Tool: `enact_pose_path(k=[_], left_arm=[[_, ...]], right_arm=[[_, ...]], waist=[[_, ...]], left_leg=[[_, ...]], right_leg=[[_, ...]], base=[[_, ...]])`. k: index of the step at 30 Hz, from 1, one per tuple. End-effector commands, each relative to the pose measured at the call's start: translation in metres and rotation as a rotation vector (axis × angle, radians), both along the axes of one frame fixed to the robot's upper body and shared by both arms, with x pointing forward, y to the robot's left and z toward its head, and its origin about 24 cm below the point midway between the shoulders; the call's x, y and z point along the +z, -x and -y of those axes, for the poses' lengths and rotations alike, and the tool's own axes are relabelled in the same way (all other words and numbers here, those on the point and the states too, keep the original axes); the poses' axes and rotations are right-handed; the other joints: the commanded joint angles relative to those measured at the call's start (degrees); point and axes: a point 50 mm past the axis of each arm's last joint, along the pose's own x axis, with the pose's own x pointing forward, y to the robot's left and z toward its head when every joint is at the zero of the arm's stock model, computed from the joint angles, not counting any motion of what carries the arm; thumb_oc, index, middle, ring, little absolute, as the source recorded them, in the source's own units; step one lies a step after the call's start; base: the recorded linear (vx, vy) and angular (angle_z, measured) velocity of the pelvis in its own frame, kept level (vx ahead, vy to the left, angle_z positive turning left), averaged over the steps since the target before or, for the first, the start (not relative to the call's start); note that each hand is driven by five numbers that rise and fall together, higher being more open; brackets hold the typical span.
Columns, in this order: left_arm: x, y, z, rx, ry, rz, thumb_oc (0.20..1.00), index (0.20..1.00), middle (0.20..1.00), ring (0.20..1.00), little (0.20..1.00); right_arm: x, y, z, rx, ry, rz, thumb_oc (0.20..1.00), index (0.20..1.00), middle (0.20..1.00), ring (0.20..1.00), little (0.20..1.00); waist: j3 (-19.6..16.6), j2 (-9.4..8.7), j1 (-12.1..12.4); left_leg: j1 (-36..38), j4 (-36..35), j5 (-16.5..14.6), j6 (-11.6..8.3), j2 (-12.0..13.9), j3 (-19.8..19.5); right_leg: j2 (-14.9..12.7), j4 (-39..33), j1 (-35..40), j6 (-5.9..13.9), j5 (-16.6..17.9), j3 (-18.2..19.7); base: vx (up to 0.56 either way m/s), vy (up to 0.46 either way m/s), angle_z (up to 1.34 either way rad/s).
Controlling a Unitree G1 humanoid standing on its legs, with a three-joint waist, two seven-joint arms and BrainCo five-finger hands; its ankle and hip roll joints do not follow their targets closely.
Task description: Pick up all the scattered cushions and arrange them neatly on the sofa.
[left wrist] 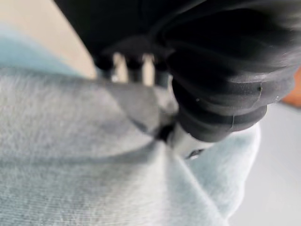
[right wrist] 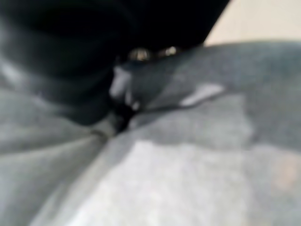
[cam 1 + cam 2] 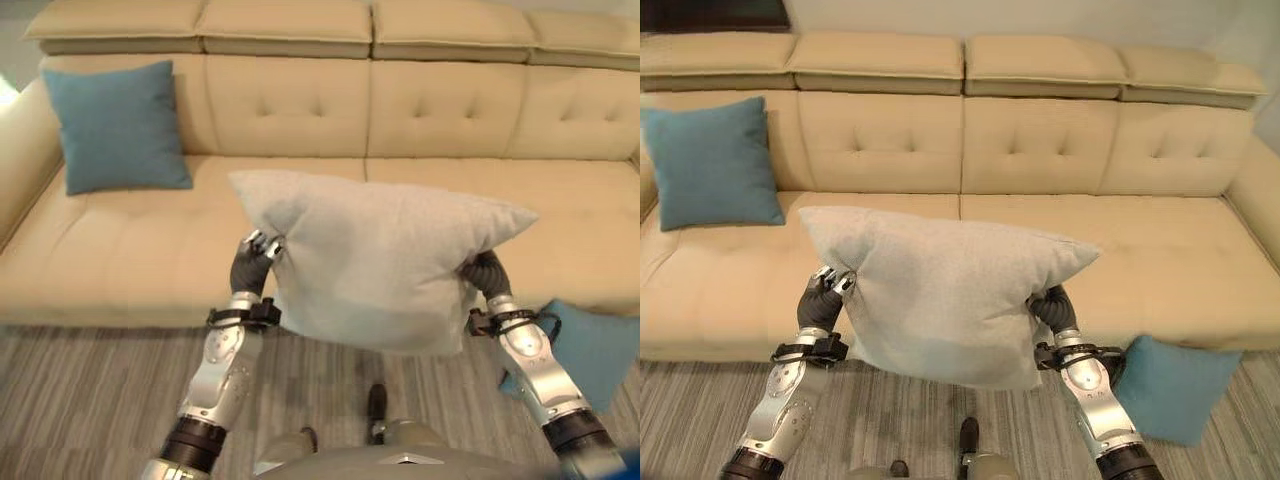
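Grey cushion [image 3: 380, 265]: pale grey, plump, corners pointed; hanging in the air in front of the sofa's seat, between both hands.
Left hand [image 3: 255, 256]: fingers pinching the cushion's left edge.
Right hand [image 3: 1048, 306]: fingers pinching the right edge.
Teal cushion [image 3: 117, 126]: leaning upright against the backrest, left end.
Second teal cushion [image 3: 1170, 388]: lying on the floor.
Sofa [image 3: 450, 110]: beige, tufted.
Floor [image 3: 90, 400]: grey, striped.

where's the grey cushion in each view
Left eye view: grey cushion centre, held up before the sofa.
Right eye view: centre, slightly left.
Left wrist view: fills the lower part.
Right wrist view: lower part.
Shared landmark: upright blue cushion on the sofa's left.
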Motion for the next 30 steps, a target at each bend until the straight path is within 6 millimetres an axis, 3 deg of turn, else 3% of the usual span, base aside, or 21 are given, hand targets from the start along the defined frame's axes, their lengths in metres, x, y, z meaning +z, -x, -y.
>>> enact_pose_path(k=[1,2,3,8,11,14,15,18,22,24,27,28,30], left_arm=[[0.045,-0.008,0.029,-0.164,-0.006,0.235,0.200,0.200,0.200,0.200,0.200],[0.044,-0.007,0.029,-0.162,-0.013,0.230,0.200,0.200,0.200,0.200,0.200],[0.043,-0.008,0.028,-0.155,-0.020,0.230,0.200,0.200,0.200,0.200,0.200],[0.044,-0.005,0.025,-0.156,-0.017,0.233,0.200,0.200,0.200,0.200,0.200],[0.046,-0.004,0.024,-0.159,-0.029,0.239,0.200,0.200,0.200,0.200,0.200],[0.047,-0.004,0.023,-0.151,-0.033,0.247,0.200,0.200,0.200,0.200,0.200],[0.049,-0.003,0.022,-0.157,-0.039,0.254,0.200,0.200,0.200,0.200,0.200],[0.050,-0.004,0.024,-0.163,-0.055,0.259,0.200,0.200,0.200,0.200,0.200],[0.050,-0.005,0.022,-0.156,-0.064,0.260,0.200,0.200,0.200,0.200,0.200],[0.048,-0.005,0.020,-0.141,-0.064,0.252,0.200,0.200,0.200,0.200,0.200],[0.044,-0.004,0.021,-0.152,-0.055,0.244,0.200,0.200,0.200,0.200,0.200],[0.043,-0.004,0.022,-0.157,-0.044,0.236,0.200,0.200,0.200,0.200,0.200],[0.041,-0.003,0.025,-0.172,-0.016,0.223,0.200,0.200,0.200,0.200,0.200]], right_arm=[[0.055,-0.011,-0.018,0.075,-0.087,0.298,0.200,0.200,0.200,0.200,0.200],[0.055,-0.011,-0.017,0.068,-0.088,0.298,0.200,0.200,0.200,0.200,0.200],[0.053,-0.011,-0.017,0.060,-0.086,0.295,0.200,0.200,0.200,0.200,0.200],[0.052,-0.012,-0.021,0.074,-0.099,0.286,0.200,0.200,0.200,0.200,0.200],[0.054,-0.015,-0.027,0.090,-0.102,0.293,0.200,0.200,0.200,0.200,0.200],[0.054,-0.017,-0.032,0.109,-0.097,0.291,0.200,0.200,0.200,0.200,0.200],[0.054,-0.018,-0.035,0.124,-0.090,0.293,0.200,0.200,0.200,0.200,0.200],[0.050,-0.016,-0.033,0.119,-0.085,0.273,0.200,0.200,0.200,0.200,0.200],[0.050,-0.018,-0.033,0.119,-0.078,0.273,0.200,0.200,0.200,0.200,0.200],[0.052,-0.019,-0.034,0.132,-0.066,0.277,0.200,0.200,0.200,0.200,0.200],[0.049,-0.018,-0.031,0.136,-0.056,0.264,0.200,0.200,0.200,0.200,0.200],[0.048,-0.016,-0.029,0.126,-0.054,0.262,0.200,0.200,0.200,0.200,0.200],[0.049,-0.014,-0.023,0.107,-0.064,0.264,0.200,0.200,0.200,0.200,0.200]], waist=[[-1.88,-0.95,-1.81],[-2.62,-0.36,-1.76],[-2.70,0.00,-1.34],[-3.72,0.13,-1.06],[-3.63,0.50,0.00],[-3.13,0.77,0.88],[-2.50,1.27,0.90],[-2.42,2.17,0.01],[-2.76,2.71,-0.72],[-2.60,2.18,-1.62],[-3.35,1.64,-1.52],[-3.61,1.52,-1.76],[-3.91,1.43,-1.86]], left_leg=[[-0.08,-10.19,3.19,-0.15,1.40,-1.24],[-0.39,-19.09,6.38,0.04,2.52,-0.50],[-1.62,-22.14,9.35,-0.41,3.04,-0.39],[1.19,-22.03,6.64,0.70,1.58,-0.30],[2.34,-20.64,4.24,2.34,0.81,1.31],[3.18,-20.23,3.38,3.53,0.20,2.38],[4.34,-20.58,3.01,4.62,-0.31,3.09],[5.80,-21.97,2.86,5.20,-0.58,2.27],[8.09,-24.74,2.57,4.52,-0.62,2.52],[9.95,-26.11,2.38,3.98,-0.87,2.01],[10.86,-26.36,1.85,3.20,-0.68,1.52],[10.75,-25.92,1.66,2.69,-0.25,1.04],[10.33,-23.57,0.98,1.09,1.22,-0.31]], right_leg=[[-1.01,2.14,2.89,6.45,-4.30,2.17],[-0.47,1.22,3.99,6.79,-4.88,2.20],[-0.19,1.31,4.79,6.93,-5.68,2.87],[-1.66,2.08,5.63,7.87,-5.76,4.74],[-3.59,6.56,4.43,9.59,-5.79,6.07],[-5.26,11.47,1.70,11.23,-3.23,5.84],[-6.40,16.39,-0.83,12.28,-0.47,6.11],[-6.14,18.90,-3.11,11.77,-0.42,7.25],[-5.97,9.62,-4.96,10.98,-0.56,4.23],[-4.01,3.35,-5.75,12.01,1.33,5.48],[-3.68,1.45,-3.62,12.02,1.42,6.57],[-3.16,2.28,-3.04,11.37,0.57,7.87],[-2.74,2.96,-1.61,9.85,-1.03,6.06]], base=[[0.25,0.025,0.09],[0.31,0.079,0.06],[0.32,0.119,-0.05],[0.19,0.143,-0.43],[0.12,0.201,-0.45],[0.06,0.168,-0.52],[0.08,0.160,-0.34],[0.12,0.125,-0.15],[0.13,-0.002,0.05],[0.20,-0.102,-0.01],[0.17,-0.138,0.09],[0.21,-0.255,0.35],[0.19,-0.261,0.52]])
